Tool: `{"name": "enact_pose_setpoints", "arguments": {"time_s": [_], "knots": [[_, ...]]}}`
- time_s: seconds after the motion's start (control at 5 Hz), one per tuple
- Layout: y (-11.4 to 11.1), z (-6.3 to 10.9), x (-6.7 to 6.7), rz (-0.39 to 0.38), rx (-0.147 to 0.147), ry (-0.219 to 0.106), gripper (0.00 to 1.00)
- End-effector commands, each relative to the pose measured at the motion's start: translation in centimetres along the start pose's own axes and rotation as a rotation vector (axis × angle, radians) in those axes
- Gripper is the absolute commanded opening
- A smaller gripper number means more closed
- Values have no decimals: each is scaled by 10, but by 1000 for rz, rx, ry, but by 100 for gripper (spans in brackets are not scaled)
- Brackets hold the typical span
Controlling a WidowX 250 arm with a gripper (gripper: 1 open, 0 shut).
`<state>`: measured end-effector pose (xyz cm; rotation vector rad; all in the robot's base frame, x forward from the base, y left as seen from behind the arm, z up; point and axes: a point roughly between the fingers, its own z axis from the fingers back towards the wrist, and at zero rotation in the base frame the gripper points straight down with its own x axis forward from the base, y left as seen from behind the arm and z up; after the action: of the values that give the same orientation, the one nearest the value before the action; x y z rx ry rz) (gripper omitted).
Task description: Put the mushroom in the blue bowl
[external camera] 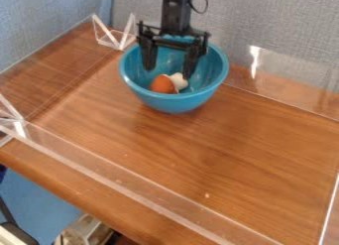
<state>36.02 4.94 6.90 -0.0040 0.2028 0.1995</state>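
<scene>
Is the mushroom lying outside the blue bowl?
No, the mushroom lies inside the blue bowl, below its rim.

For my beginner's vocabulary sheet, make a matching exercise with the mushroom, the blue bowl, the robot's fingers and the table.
1. Mushroom
2. Blue bowl
3. Fingers
4. Table

A. Brown, wood-look surface
B. Spread open, over the bowl's inside
C. Inside the bowl
D. Standing on the table

Pairs: 1-C, 2-D, 3-B, 4-A
</scene>
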Motion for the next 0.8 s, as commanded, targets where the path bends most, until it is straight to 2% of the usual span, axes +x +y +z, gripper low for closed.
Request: {"name": "enact_pose_setpoints", "arguments": {"time_s": [0.0, 0.2, 0.6], "knots": [[0, 26, 5, -40, 13, -55, 100], [4, 31, 11, -72, 23, -51, 100], [6, 46, 12, -204, 53, -52, 100]]}}
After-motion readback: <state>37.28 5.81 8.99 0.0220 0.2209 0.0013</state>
